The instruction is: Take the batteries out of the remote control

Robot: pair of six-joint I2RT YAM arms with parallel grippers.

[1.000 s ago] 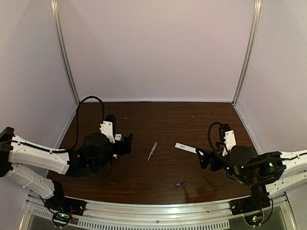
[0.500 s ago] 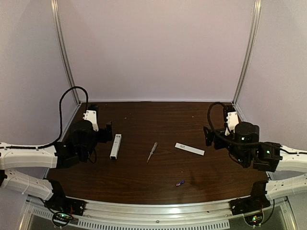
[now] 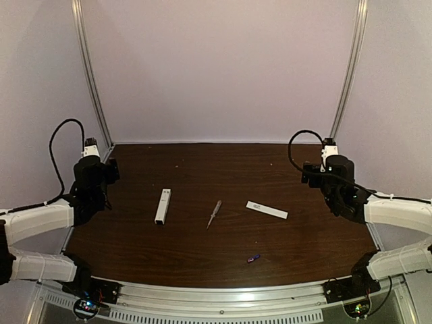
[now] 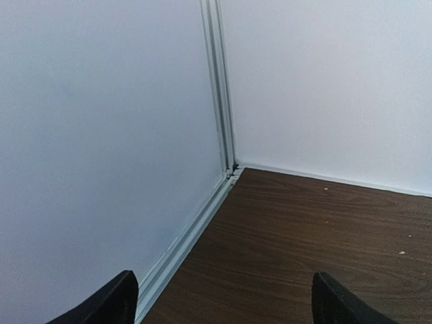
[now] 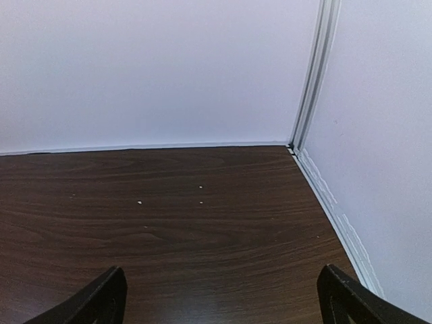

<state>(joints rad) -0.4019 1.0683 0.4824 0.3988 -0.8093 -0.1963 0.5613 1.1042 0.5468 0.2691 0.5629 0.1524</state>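
Remote (image 3: 163, 206) lies on the tabletop (image 3: 202, 165) at nine o'clock from the screwdriver (image 3: 214, 214), its cover (image 3: 266, 210) off at three o'clock, one battery (image 3: 253, 258) loose near five o'clock. Left gripper (image 4: 223, 297) and right gripper (image 5: 226, 297) hang spread and empty toward the far corners; unloading looks nearly done, though any second battery is out of sight.

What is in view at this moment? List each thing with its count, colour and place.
remote control: one, white bar, left of the table's middle
back cover: one, white with grey mark, right of middle, apart from the bar
screwdriver: one, silver tip, clear handle, between bar and cover
battery: one, purple-blue, toward the near edge
table: one, dark brown wood
walls: three, pale lilac, around the table
left gripper: one, black, open, empty, far left corner
right gripper: one, black, open, empty, far right corner
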